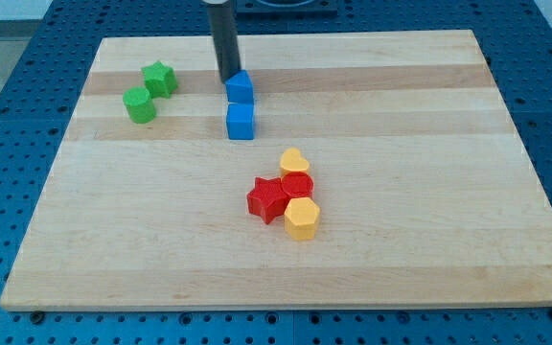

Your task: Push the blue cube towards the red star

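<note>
My tip (229,79) rests on the board just above and left of a blue block (241,87), touching or nearly touching it. A blue cube (241,122) sits directly below that block, close to it. The red star (267,199) lies lower, near the board's middle, below and slightly right of the blue cube. The dark rod comes down from the view's top.
A red cylinder-like block (297,186), a yellow heart (294,161) and a yellow hexagonal block (302,218) cluster against the red star's right side. Two green blocks (159,79) (140,105) sit at the upper left. The wooden board (401,240) lies on a blue perforated table.
</note>
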You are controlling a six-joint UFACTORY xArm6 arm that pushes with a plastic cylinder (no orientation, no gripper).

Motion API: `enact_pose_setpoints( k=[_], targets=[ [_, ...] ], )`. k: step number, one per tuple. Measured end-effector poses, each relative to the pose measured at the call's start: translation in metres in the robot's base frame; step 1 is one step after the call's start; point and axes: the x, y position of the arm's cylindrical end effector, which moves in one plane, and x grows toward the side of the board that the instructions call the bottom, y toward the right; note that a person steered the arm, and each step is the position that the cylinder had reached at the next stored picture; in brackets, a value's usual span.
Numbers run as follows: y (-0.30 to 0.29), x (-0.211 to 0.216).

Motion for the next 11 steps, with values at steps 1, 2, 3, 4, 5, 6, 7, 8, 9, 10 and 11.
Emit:
enact_pose_setpoints(
  k=[1,2,3,4,5,6,7,8,9,10,11],
  targets=[
    [0.000,0.000],
    [0.000,0.044],
    [0.000,0.094],
    [0.000,0.112],
    [0.000,0.115],
    [0.000,0.117],
    [0.004,0.126],
    [0.010,0.130],
    [0.015,0.134],
    [0.018,0.136],
    [0.018,0.136]
  ],
)
